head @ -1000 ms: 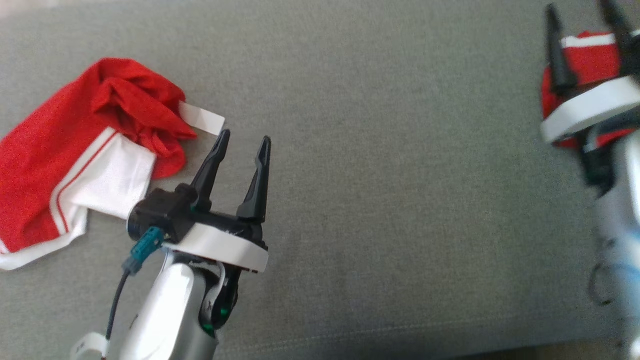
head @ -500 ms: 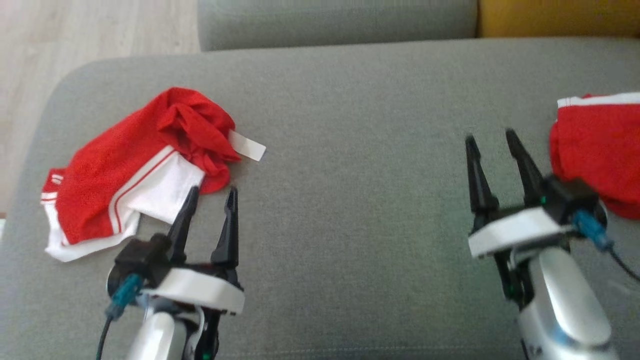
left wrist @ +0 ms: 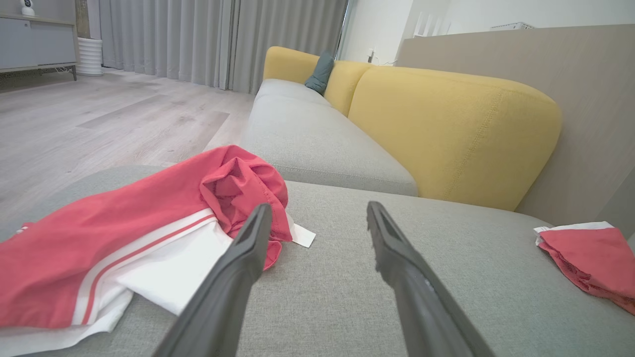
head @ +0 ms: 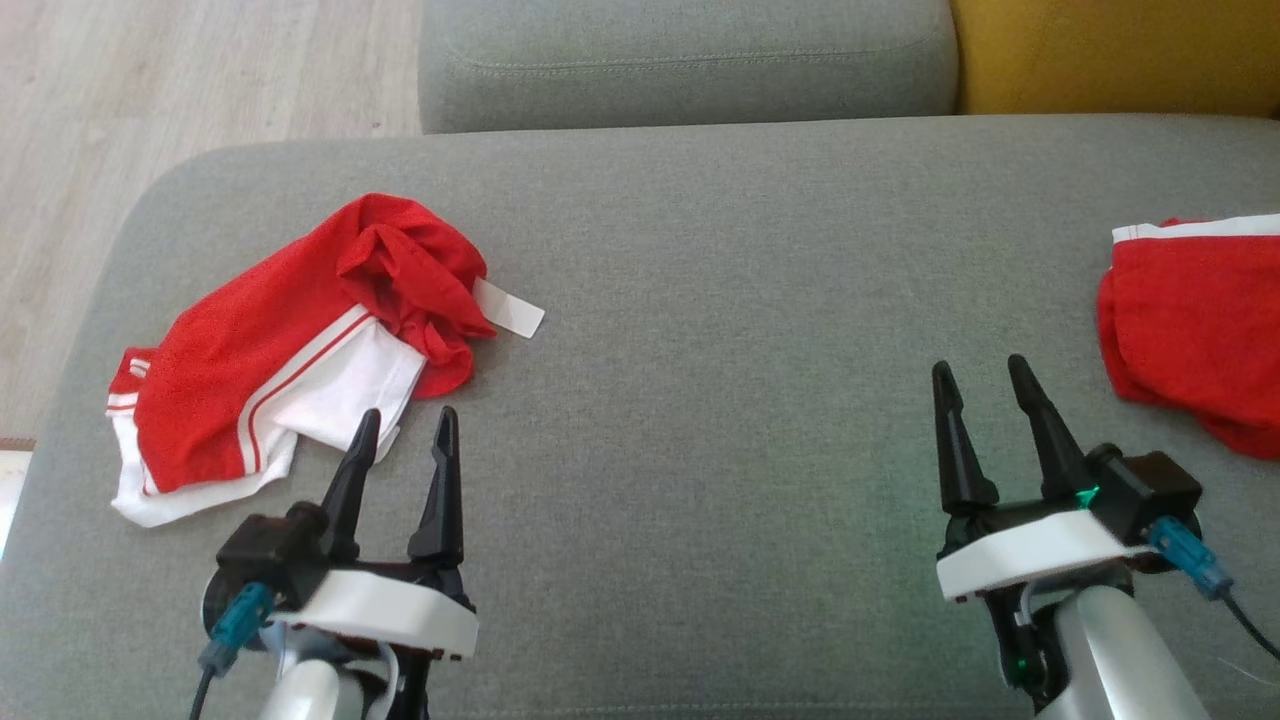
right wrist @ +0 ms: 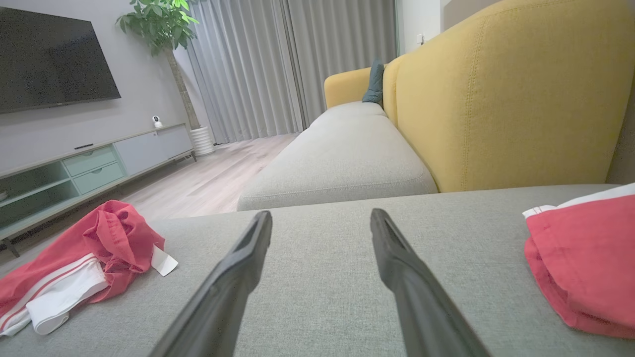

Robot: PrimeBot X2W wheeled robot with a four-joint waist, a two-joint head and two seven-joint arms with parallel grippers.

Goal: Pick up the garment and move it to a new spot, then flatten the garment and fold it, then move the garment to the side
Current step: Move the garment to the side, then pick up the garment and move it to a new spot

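A crumpled red and white garment (head: pixel 290 350) lies on the left part of the grey sofa seat (head: pixel 720 300); the left wrist view shows the garment (left wrist: pixel 124 238) and the right wrist view has the same garment (right wrist: pixel 84 253). My left gripper (head: pixel 405 425) stands open just near of its white panel, fingertips close to the cloth, nothing between them. My right gripper (head: pixel 980 372) is open over bare seat, left of a folded red garment (head: pixel 1195 320) at the right edge, which shows as a red fold (left wrist: pixel 590 258) and a red bundle (right wrist: pixel 580 258) in the wrist views.
A second grey seat cushion (head: pixel 690 60) lies beyond, with a yellow backrest (head: pixel 1110 50) at the right. Wooden floor (head: pixel 150 90) runs past the seat's left edge. A TV cabinet (right wrist: pixel 79 163) stands across the room.
The head camera has pulled back and tilted, bringing the far cushion and floor into view. Both grippers have drawn back toward me and remain open, the right one away from the folded red garment.
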